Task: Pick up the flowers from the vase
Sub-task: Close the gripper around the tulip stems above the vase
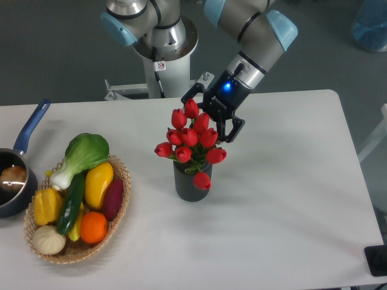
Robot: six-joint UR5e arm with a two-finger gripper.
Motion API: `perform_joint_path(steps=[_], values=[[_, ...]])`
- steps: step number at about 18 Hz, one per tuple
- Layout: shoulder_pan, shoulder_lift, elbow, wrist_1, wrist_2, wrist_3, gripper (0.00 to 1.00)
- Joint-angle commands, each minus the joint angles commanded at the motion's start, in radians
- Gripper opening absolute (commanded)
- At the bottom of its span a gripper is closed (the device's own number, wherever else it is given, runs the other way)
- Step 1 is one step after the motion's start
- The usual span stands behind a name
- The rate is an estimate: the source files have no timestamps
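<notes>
Fixed camera, high angle: a white table [284, 199] against a grey floor; arm base at top centre, cut off by the upper edge, as is the upper arm. A blue shape in the top right corner is cropped and cannot be identified. A dark object at the bottom right corner, also cut by the frame.

Hard to read: the gripper [208, 118] comes in from the upper right with a blue light glowing on its body. Its black fingers sit at the back and top of the bunch, partly masked by buds. One finger [188, 95] shows to the upper left of the topmost bud, the other [233, 130] to the right of the bunch, so the jaws stand spread with the upper buds between them. Whether either finger touches a bud cannot be told.

The flowers [190, 142], red closed buds with a little green showing at the stems, stand in the vase [191, 183], dark, ribbed, upright near the table's middle. One bud droops over the vase rim at the front. Stems inside the vase hidden.

Left side: a wicker basket [121, 199] holding a leafy green vegetable [86, 151], a yellow pepper [98, 181], corn [47, 205], a cucumber [72, 202], an orange [93, 227], a purple piece and a pale bulb. Far left, a dark pot [13, 181] with a blue handle, cropped by the frame; contents unclear
</notes>
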Motion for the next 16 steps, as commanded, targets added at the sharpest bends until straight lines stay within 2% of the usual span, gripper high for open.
perform_joint_path(steps=[3,8,16], values=[[0.003,-0.002,0.002,0.000,0.000,0.002,0.66],[0.011,-0.003,0.002,0.000,0.005,0.009,0.36],[0.012,-0.005,0.002,0.002,0.003,0.011,0.26]])
